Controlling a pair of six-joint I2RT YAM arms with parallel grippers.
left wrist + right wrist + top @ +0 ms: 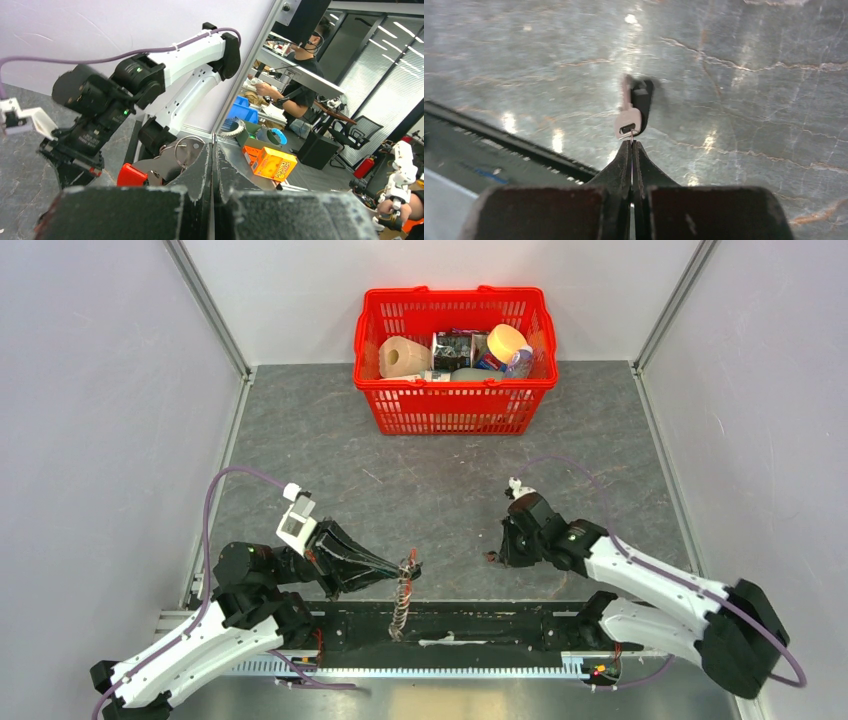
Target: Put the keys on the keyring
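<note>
The keys (629, 119) are not yet on the keyring (403, 595), so joining them is still to do. They are right of centre, pinched by their small loop in the tightly closed right gripper (632, 143), long axis pointing straight away from its fingertips. The left gripper (212, 148), also clamped, holds the keyring apart to the left, chain dangling.

The keys (628, 122), one silvery beside a black piece, hang from a thin loop; the keyring (402, 600) dangles vertically, seemingly a red-and-silver chain.

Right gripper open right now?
No, the right gripper is shut, its fingertips pinching the keys by their top end.
</note>
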